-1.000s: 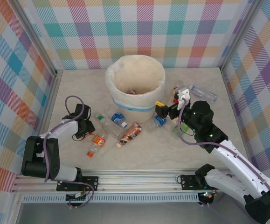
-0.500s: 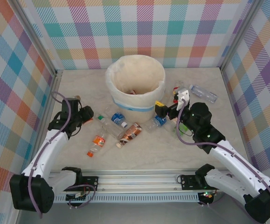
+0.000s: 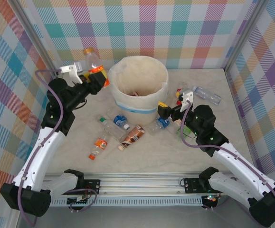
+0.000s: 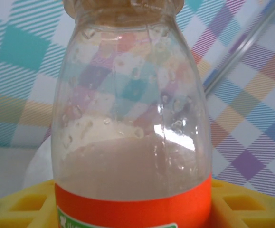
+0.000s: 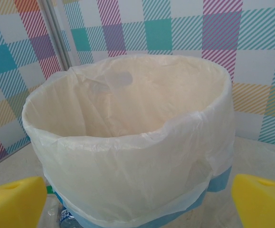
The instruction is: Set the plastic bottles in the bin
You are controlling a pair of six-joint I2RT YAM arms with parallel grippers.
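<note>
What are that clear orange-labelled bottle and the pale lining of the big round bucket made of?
Clear orange-labelled bottle: probably thin glossy plastic; see-through, bright glints, droplets inside. Pale lining of the big round cream bucket: likely thin, matte plastic film; it wrinkles, drapes over the rim.

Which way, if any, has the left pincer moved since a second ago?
Yes. The left pincer, shut on an orange-labelled bottle, rose from the table up to the bin's left rim.
</note>
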